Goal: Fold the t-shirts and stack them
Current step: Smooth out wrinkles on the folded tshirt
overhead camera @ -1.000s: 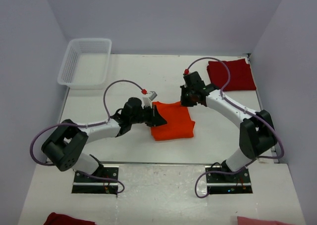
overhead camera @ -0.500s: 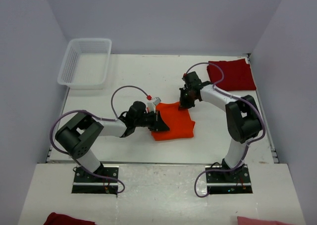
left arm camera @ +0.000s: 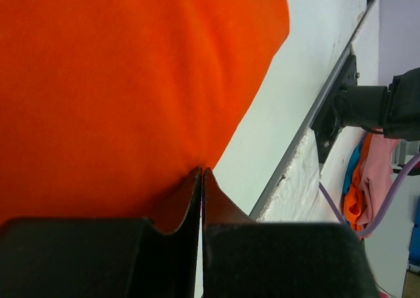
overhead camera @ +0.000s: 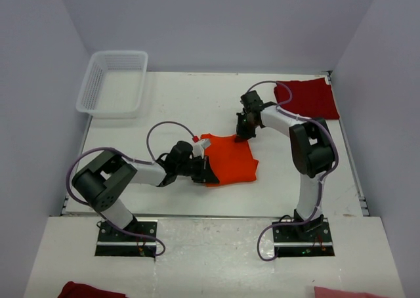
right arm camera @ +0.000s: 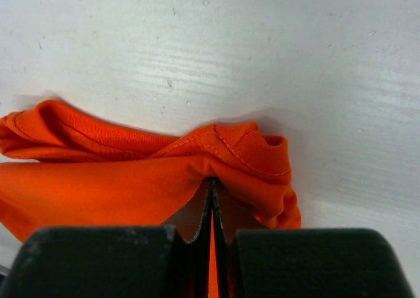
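Left tool (left arm camera: 200, 174): its two fingers are squeezed tight over the near left edge of the orange shirt (left arm camera: 118, 81), with nothing nipped between the tips.
Right tool (right arm camera: 212, 183): closed the same way, touching a bunched, stitched fold at the shirt's far right corner.
Orange shirt: lies mid-bench as a folded, roughly square pad, flat in the middle and rumpled where the right tool touches it.
How it will handle: I'd judge it light, limp and easy to crease. It should drape and sag from any single pinch, and the layers may slide apart if dragged.
Where to hold: at corners or along a hemmed edge, two well-spaced points at once, catching all the layers.
Dark red shirt (overhead camera: 307, 98): folded at the far right corner of the bench (overhead camera: 184, 107), well apart from both tools.
Basket (overhead camera: 113, 81): at the far left corner, nothing in it that I can see.
Changed from a second ago: the left tool has come down from above the middle of the shirt's left side to its near left corner. The right arm's elbow has drawn in, while its tool has kept close to the same corner.
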